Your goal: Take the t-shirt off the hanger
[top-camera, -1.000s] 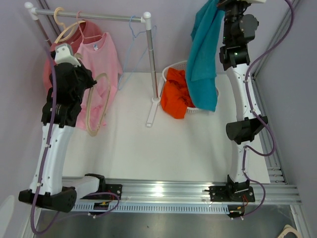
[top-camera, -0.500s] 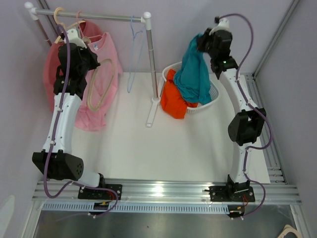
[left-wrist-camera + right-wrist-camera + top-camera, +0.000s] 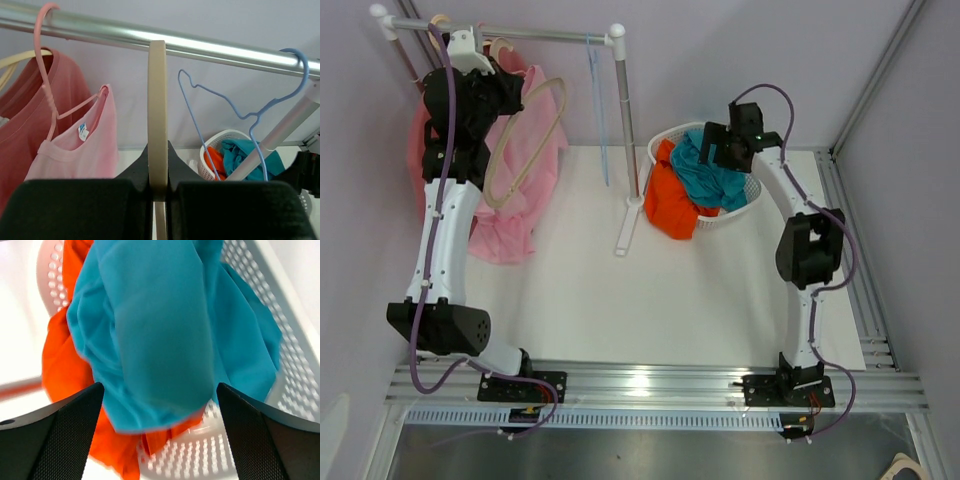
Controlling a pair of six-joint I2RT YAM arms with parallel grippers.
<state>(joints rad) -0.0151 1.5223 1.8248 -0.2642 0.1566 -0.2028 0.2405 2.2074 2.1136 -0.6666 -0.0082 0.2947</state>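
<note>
Below R gripper (image 3: 157, 390), jaws wide, teal t-shirt (image 3: 165, 325) sits in basket (image 3: 295, 365), prob. loose; L gripper (image 3: 157, 167) clamps beige hanger (image 3: 157, 100).

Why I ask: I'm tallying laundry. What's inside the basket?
In the basket, a teal shirt lies on top of an orange shirt, which spills over the rim. Anything beneath them, and the floor under them, is covered.

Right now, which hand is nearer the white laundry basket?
Right. The right hand hangs open directly above the basket, over the teal shirt lying in it. The left hand is on the opposite side, up at the rail, shut on the beige hanger.
</note>
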